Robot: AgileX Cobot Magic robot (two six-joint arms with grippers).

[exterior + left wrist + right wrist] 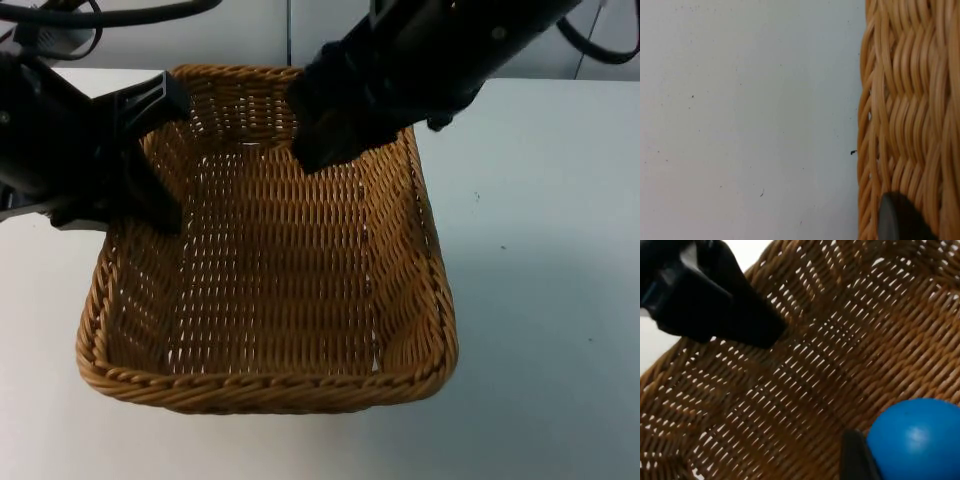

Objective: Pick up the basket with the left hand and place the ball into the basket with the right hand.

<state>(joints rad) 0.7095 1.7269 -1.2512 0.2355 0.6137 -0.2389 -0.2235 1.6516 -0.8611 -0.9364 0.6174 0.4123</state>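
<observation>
Blue ball (917, 437) sits between the fingers of the right gripper (330, 135), which we see closed on it above the wicker basket (270, 385). The left gripper (150, 170) clamps the basket's left wall over the table (540, 300). We judge that a release this high may let the ball bounce out, or tilt the basket in that one-sided grip.

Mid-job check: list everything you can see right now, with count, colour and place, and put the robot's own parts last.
basket: one, tan wicker, in the middle of the table, held at its left wall
ball: one, blue, held above the basket's floor
table: one, white, under and around the basket
partition wall: one, grey, behind the table
left tool: one, black, clamped on the basket's left wall
right tool: one, black, over the basket's far end, gripping the ball
</observation>
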